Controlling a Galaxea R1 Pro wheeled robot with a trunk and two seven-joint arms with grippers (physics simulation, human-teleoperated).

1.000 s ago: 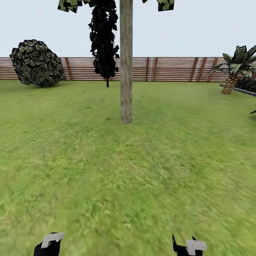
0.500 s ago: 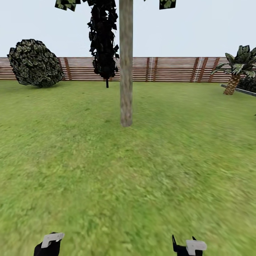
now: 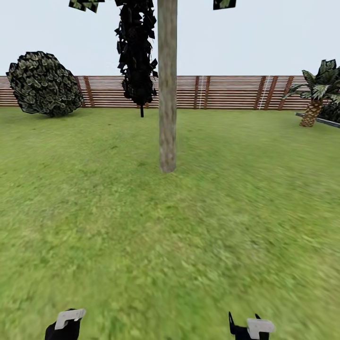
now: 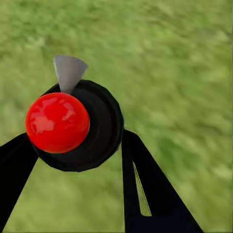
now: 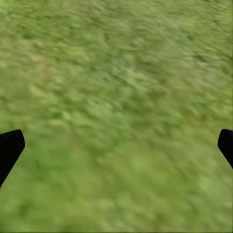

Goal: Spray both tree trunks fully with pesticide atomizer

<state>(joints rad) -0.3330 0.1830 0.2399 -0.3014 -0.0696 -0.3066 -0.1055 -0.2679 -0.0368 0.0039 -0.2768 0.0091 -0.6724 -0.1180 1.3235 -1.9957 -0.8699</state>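
Observation:
A tree trunk [image 3: 167,94], straight and tan-grey, rises from the lawn ahead in the head view, with scraps of foliage [image 3: 83,4] at the top edge. I see no white specks on it. In the left wrist view my left gripper [image 4: 77,145] is shut on the pesticide atomizer [image 4: 57,122], a dark round bottle with a red top and a grey nozzle tip, held above the grass. My right gripper [image 5: 116,145] is open over bare grass, its black fingertips [image 5: 9,148] far apart. Both wrists sit low at the head view's bottom edge, the left arm [image 3: 66,323] and the right arm [image 3: 250,327].
A brown slatted fence [image 3: 226,92] closes off the lawn at the back. A round bush [image 3: 45,84] stands far left, a dark narrow tree [image 3: 138,56] just behind and left of the trunk, and a palm [image 3: 317,92] by a low ledge far right. Open grass lies between me and the trunk.
The whole head view has shifted: the trunk's base sits lower and looks a little nearer, and bush and palm have slid outward, so the camera has moved forward. Both arms keep their pose.

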